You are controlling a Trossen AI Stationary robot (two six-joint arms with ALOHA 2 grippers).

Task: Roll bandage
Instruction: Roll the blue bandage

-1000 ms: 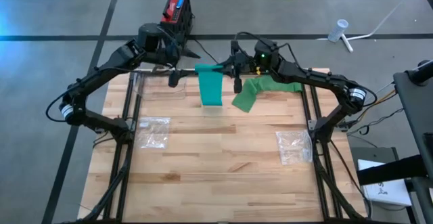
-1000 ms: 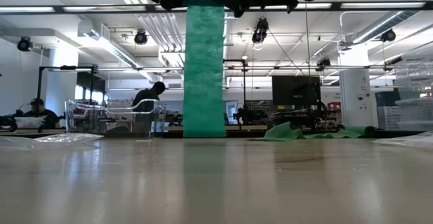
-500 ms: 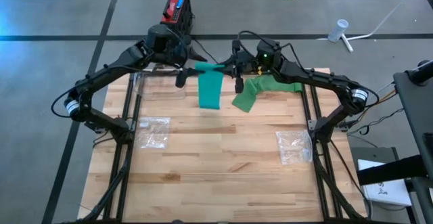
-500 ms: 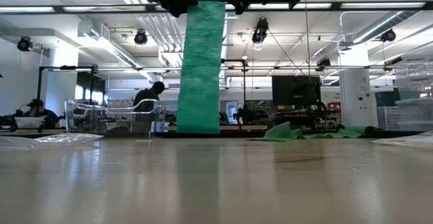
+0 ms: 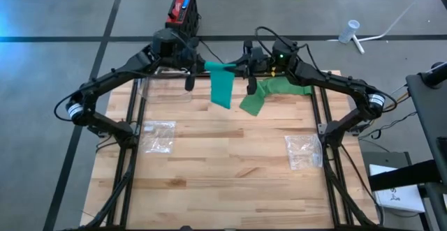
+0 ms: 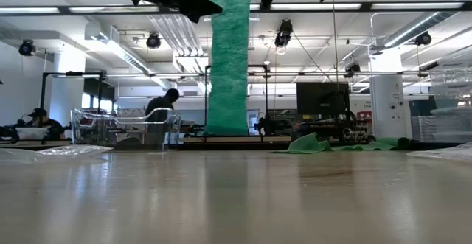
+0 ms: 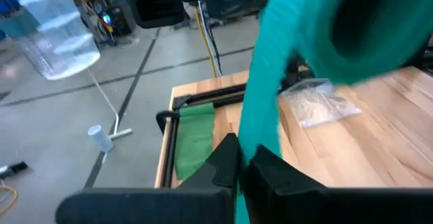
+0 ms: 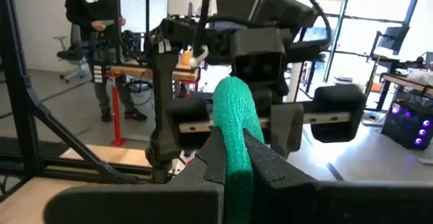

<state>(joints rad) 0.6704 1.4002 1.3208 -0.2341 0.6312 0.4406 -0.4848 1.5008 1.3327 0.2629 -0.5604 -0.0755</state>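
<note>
A teal bandage strip (image 5: 222, 90) hangs in the air over the table's far middle, seen in the low view as a tall band (image 6: 228, 60). My left gripper (image 5: 207, 66) and my right gripper (image 5: 236, 68) face each other at its top end, both shut on it. A second, green bandage (image 5: 269, 91) lies crumpled on the table to the right of the hanging one. My left gripper pinches the strip near its top end (image 7: 260, 119) between its two fingers (image 7: 226, 160), coming level from the table's left. The strip runs on past the fingers. My right gripper pinches the bunched top end (image 8: 233, 112) between its two fingers, coming level from the table's right. The strip hangs below both grippers, and its lower end (image 6: 225, 130) appears clear of the table.
Two clear plastic bags lie on the table, one at the left (image 5: 159, 135) and one at the right (image 5: 304, 151). A clear plastic container (image 5: 164, 88) stands at the far left. A person (image 8: 95, 7) stands beyond the table.
My left gripper has moved toward the table's right, up to the strip's top end, and has taken hold of it. My right gripper has risen a little. The strip's lower end has risen a little and swung slightly.
</note>
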